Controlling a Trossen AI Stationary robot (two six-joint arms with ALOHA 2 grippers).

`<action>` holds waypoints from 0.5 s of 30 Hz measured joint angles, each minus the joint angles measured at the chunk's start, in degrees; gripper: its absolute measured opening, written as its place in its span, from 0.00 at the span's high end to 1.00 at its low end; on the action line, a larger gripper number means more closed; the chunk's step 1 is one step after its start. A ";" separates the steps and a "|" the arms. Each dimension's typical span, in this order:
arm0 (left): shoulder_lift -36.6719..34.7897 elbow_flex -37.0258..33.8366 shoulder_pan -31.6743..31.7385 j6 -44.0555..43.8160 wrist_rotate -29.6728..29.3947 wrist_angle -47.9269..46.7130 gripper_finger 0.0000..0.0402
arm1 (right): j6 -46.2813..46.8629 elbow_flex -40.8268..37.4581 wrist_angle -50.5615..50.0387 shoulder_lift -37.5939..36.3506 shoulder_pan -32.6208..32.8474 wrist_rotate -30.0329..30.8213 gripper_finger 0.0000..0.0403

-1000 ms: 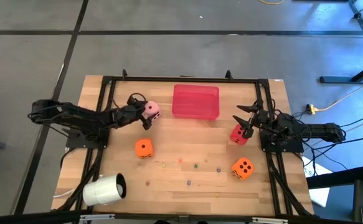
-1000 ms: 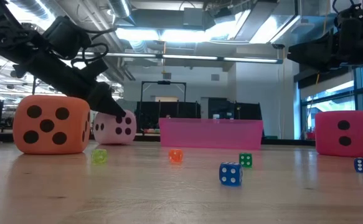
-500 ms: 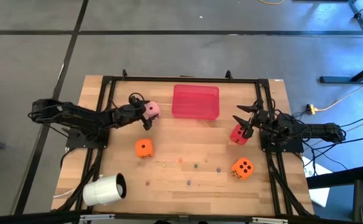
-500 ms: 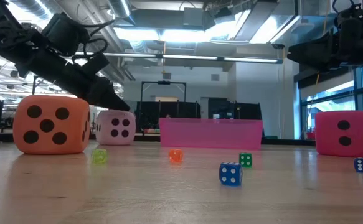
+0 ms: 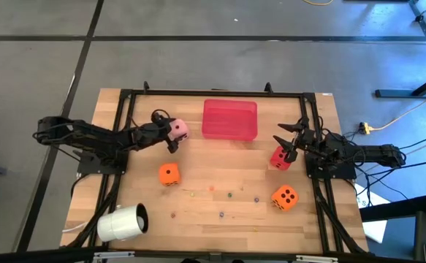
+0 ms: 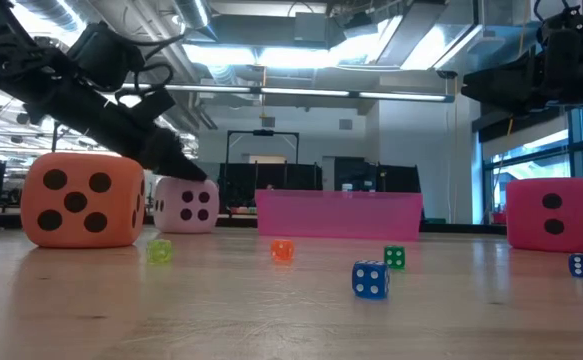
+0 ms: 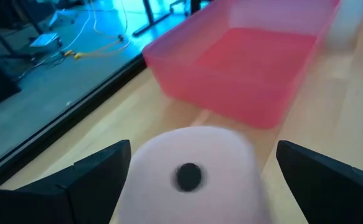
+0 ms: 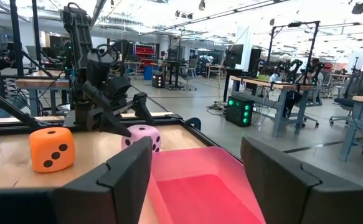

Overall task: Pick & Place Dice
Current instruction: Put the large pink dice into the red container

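Pink die [image 5: 179,129] sits between the left gripper's [image 5: 170,130] spread fingers, unclamped, just beside the red tray [image 5: 230,119].
Right gripper [image 5: 286,143] hovers over the red die [image 5: 280,157], fingers apart, holding nothing. Orange dice lie mid-table [image 5: 169,174] and near the right edge [image 5: 284,196]; tiny coloured dice [image 6: 370,279] scatter between, and a white cup [image 5: 123,223] lies tipped at the front left.

You've got a pale pink die [image 5: 178,129], dark pips; red die [image 5: 279,158]; two orange dice [image 5: 169,174] [image 5: 284,196]; translucent red tray [image 5: 230,119].
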 joint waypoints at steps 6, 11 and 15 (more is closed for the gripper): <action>0.01 0.00 0.02 0.27 0.06 -0.45 0.00 | -0.02 0.00 0.00 -0.01 -0.01 0.00 0.39; -0.01 0.00 1.17 -1.09 0.07 -0.71 0.00 | -0.02 0.00 -0.07 0.00 0.00 0.00 0.39; -0.01 0.00 3.53 -2.61 1.60 -0.73 0.00 | -0.02 0.00 -0.07 -0.01 -0.01 -0.01 0.39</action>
